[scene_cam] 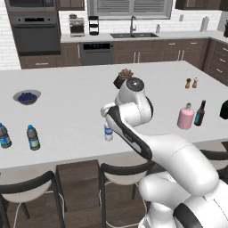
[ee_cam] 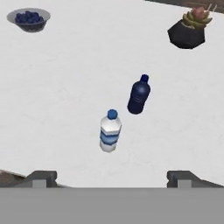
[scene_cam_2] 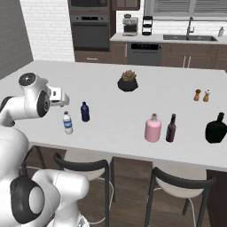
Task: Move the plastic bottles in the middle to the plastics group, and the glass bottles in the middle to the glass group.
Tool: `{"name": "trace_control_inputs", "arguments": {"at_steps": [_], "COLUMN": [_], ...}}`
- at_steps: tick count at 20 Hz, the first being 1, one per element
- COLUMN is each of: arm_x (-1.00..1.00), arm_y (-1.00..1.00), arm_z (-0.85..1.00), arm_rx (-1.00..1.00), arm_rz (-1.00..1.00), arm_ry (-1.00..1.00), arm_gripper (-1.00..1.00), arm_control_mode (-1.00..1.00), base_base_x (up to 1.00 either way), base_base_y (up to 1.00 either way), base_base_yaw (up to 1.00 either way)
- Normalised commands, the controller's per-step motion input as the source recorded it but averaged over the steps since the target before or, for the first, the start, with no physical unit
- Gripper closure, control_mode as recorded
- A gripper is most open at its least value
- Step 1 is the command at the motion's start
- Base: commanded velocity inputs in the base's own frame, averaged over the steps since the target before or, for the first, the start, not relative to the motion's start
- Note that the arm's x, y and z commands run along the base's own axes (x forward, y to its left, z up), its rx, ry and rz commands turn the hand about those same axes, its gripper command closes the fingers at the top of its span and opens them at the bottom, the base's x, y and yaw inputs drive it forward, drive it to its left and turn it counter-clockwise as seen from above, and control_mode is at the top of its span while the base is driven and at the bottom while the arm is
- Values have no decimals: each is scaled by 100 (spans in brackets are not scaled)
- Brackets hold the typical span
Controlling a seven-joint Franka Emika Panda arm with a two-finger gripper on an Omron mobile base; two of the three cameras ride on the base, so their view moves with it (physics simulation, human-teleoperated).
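Gripper (ee_cam: 109,177) spread wide, grasping nothing, poised above small clear white-bodied plastic bottle (ee_cam: 109,131), likely lining up pick. Solid dark navy plastic bottle (ee_cam: 139,94) just beyond clear bottle, both upright, apart.

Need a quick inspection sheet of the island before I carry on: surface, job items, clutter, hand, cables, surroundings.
Surface: white island top, dry, uncluttered.
Job items: clear bottle and navy bottle upright, apart, mid-counter; pink bottle beside dark brown bottle and black bottle; two grey water bottles at far left.
Clutter: berry bowl, potted plant, shakers.
Hand: hand open, holding nothing, above the clear bottle.
Cables: nothing seen.
Surroundings: stools, oven, sink.
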Motion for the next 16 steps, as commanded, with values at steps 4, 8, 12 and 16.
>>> {"name": "trace_control_inputs", "arguments": {"at_steps": [4,8,12,16], "arm_x": [13,29,20,17], "arm_y": [-18,0,7,18], "arm_z": [-1,-15,-26,-42], "arm_rx": [5,0,0,0], "arm_rz": [0,0,0,0], "arm_ry": [22,23,19,8], "arm_gripper": [-100,-100,-100,-100], "arm_control_mode": [-100,-100,-100,-100], "base_base_x": [0,0,0,0], "base_base_y": [0,0,0,0], "base_base_yaw": [0,0,0,0]}}
